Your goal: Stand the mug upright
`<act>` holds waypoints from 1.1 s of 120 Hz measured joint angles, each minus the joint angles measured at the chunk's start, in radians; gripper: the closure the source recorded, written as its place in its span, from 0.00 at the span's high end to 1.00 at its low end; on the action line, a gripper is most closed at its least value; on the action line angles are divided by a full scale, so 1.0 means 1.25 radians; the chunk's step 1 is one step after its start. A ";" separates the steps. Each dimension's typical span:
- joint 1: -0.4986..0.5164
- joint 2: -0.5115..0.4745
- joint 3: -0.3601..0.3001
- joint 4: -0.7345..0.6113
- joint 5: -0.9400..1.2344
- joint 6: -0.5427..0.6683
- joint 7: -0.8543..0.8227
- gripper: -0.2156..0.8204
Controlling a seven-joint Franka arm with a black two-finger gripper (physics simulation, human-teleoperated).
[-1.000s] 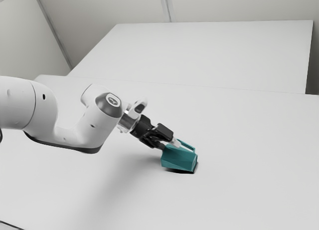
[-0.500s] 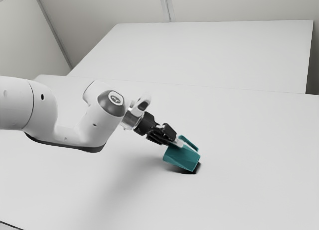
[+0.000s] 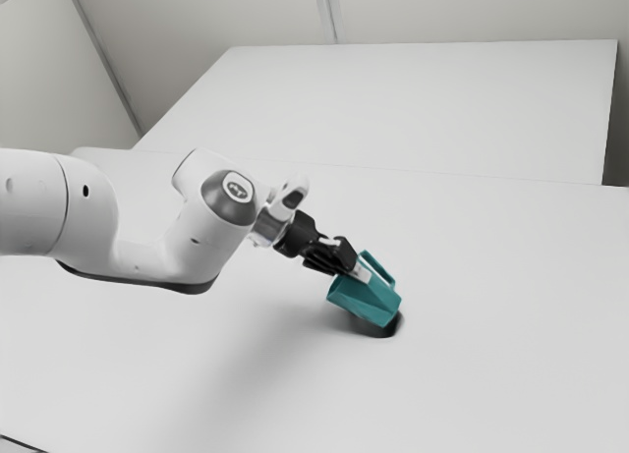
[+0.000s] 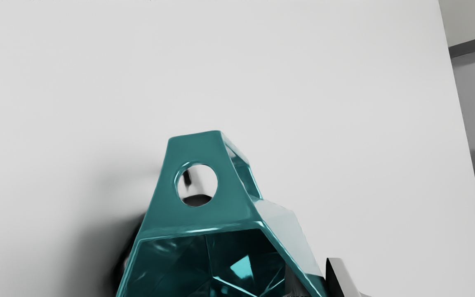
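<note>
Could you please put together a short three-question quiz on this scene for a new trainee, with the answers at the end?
1. Fill in the blank: The mug and its handle are both ____ in color.

2. Multiple choice: Which way does the mug's open mouth face?
A. Toward the robot's hand
B. Directly away from the robot's hand
C. Straight down, flat against the table

3. True or false: The mug is standing upright on its base.

Key: 1. teal; 2. A; 3. false
</note>
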 joint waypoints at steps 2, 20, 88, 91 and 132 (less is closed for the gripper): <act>0.000 -0.003 -0.001 0.000 0.004 0.001 -0.003 0.06; -0.007 -0.049 0.004 -0.006 0.081 0.002 -0.032 0.04; 0.060 -0.133 0.079 -0.007 0.726 -0.069 -0.325 0.04; 0.061 -0.131 0.079 -0.007 0.733 -0.074 -0.340 0.04; 0.126 -0.131 0.079 -0.006 0.826 -0.163 -0.496 0.04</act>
